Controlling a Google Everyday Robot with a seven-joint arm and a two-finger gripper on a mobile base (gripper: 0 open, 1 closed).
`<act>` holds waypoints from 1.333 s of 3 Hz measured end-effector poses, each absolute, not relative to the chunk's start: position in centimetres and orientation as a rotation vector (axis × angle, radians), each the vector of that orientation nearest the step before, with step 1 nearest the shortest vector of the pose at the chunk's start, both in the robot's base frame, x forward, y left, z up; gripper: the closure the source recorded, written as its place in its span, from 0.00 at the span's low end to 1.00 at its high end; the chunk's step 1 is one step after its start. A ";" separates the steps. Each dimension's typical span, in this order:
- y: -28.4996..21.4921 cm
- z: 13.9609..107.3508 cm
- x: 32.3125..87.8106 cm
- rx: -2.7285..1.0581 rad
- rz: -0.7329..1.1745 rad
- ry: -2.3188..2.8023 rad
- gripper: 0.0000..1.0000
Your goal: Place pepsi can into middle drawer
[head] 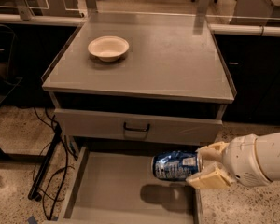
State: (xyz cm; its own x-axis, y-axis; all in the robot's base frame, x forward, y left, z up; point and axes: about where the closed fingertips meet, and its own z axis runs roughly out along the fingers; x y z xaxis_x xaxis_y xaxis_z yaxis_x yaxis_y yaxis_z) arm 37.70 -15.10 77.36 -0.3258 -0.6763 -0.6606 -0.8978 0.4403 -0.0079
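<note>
My gripper (206,164) comes in from the right and is shut on the pepsi can (175,165), a blue can with white label marks held on its side. The can hangs above the right part of the open middle drawer (107,190), a broad grey box with a bare floor pulled out below the cabinet. The can's shadow falls on the drawer floor under it. The can does not touch the floor.
A cream bowl (108,47) sits at the back left of the cabinet top (172,64). A closed drawer front with a dark handle (136,127) is above the open drawer. Cables (49,171) lie on the floor to the left.
</note>
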 end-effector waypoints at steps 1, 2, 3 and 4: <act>-14.8 76.7 37.7 -1.318 0.498 2.109 1.00; -14.1 75.0 37.8 -1.324 0.526 2.121 1.00; -12.8 69.9 38.0 -1.301 0.596 2.167 1.00; -11.9 66.1 38.4 -1.268 0.624 2.173 1.00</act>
